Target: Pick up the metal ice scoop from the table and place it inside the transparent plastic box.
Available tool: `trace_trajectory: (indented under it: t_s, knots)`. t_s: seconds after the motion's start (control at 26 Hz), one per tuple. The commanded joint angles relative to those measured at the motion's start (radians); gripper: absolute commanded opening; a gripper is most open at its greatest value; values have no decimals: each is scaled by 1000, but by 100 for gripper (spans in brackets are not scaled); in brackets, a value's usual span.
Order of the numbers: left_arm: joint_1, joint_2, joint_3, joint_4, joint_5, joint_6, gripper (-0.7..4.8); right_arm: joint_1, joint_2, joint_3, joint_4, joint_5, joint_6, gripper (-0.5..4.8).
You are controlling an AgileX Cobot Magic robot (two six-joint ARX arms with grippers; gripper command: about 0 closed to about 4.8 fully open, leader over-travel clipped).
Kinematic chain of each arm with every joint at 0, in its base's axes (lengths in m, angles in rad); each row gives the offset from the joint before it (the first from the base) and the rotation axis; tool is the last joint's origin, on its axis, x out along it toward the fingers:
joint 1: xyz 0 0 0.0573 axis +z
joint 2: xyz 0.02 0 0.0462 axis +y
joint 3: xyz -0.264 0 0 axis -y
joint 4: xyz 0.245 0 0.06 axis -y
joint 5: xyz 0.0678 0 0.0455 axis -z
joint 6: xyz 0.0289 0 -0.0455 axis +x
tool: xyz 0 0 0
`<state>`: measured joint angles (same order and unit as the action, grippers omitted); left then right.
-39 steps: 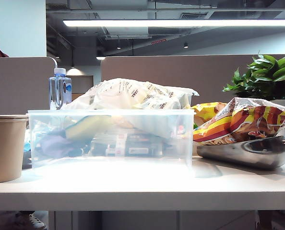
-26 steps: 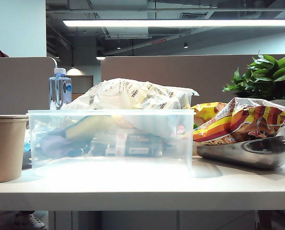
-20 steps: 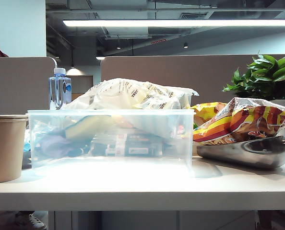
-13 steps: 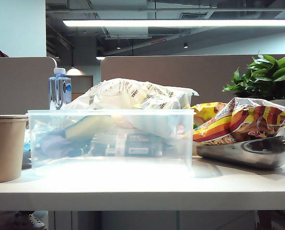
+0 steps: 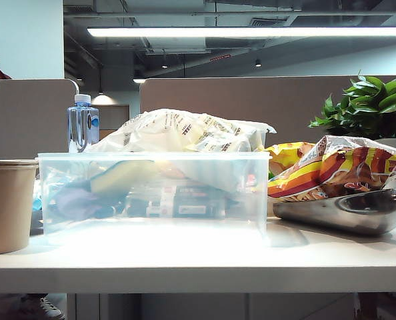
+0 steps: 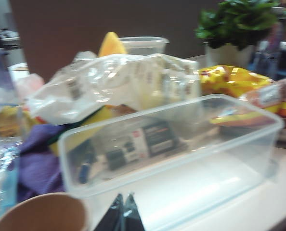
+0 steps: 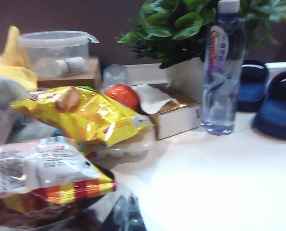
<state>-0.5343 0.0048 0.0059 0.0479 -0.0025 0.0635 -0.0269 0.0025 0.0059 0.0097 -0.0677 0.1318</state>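
**Dark object appears at far left edge; table items unmoved**

Since the earlier exterior frames, only a small dark blurred shape has come into sight at the far left edge, too little of it to identify; the box, scoop and bags lie as before.

In the left wrist view, the left gripper point(image 6: 124, 211) has its dark fingertips pressed together, clenched on nothing, low in front of the near wall of the transparent plastic box point(image 6: 191, 159). A tan paper cup point(image 6: 39, 214) sits just beside it. The box looks empty, and a crumpled clear bag point(image 6: 114, 82) rests behind it.

The right gripper point(image 7: 126, 211) is blurred and dim in its own view; its jaws are closed and nothing shows between them. Near it lies a striped snack bag point(image 7: 46, 180), with a yellow snack bag point(image 7: 85, 113) beyond and a water bottle point(image 7: 222, 67) standing by a plant point(image 7: 176, 24).

The metal ice scoop point(image 5: 345, 212) lies on the table point(image 5: 198, 263) right of the box, apart from it and in front of the snack bags.
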Motion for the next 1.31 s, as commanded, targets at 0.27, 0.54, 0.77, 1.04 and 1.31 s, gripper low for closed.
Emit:
trace_trajectory:
  t_s: [0.27, 0.54, 0.77, 1.04, 1.31]
  knots:
    - [-166, 5, 0, 9, 3, 4, -5, 1, 0, 12, 63, -190, 312, 0]
    - [-204, 4, 0, 9, 3, 4, -5, 0, 0, 111, 45, -200, 366, -2]
    - [-204, 3, 0, 9, 3, 4, -5, 0, 57, 251, -200, -201, 335, -4]
    - [-204, 0, 0, 9, 3, 4, -5, 0, 283, 444, -383, -231, 243, 137]
    - [-204, 0, 0, 9, 3, 4, -5, 0, 549, 665, -538, -249, 49, 479]
